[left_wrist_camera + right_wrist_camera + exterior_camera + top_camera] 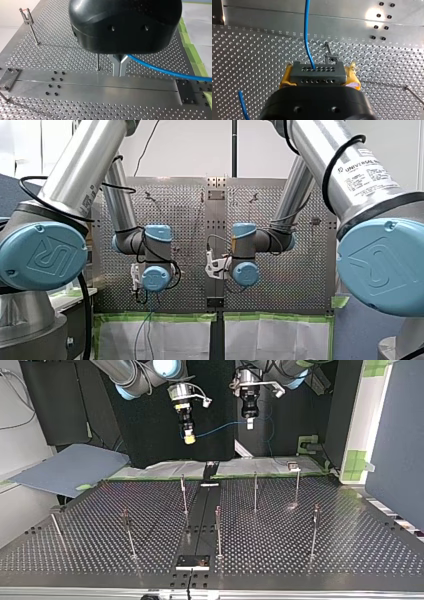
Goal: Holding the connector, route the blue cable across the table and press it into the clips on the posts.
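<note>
Two pincers: both hang high over the bench (320, 555), above the post tops, with the blue cable (220, 429) strung between them.
Right pincer (318, 75): clenched on the grey connector (317, 70), with yellow pads at either end of it. The cable leaves the connector's face and runs ahead over the bench.
Left pincer (119, 71): its metal fingers are drawn together and, by the look of it, closed around the cable, which comes out beside them and runs off to one side (the contact itself sits behind the fingers).
Cable: wholly in the air. In the top view its slack drops away past the left pincer, and no clip holds it.
Posts: thin uprights stand about the bench. One post (331, 58) lies just ahead of the connector in the right wrist view, and a clip (26, 15) tops another far off in the left wrist view.
Step in hand: judged as the start of routing, with the cable held and none of it pressed in.
Next move: probably to lower the span toward a first post, keep it taut and lined up with the clip's slot, then press down.
Hard to make out: which post comes first cannot be told. The clip mouths are too small in the top view. The front view's wrists cover most of both pincers. A short blue piece (242, 102) beside the right pincer is cut off.
</note>
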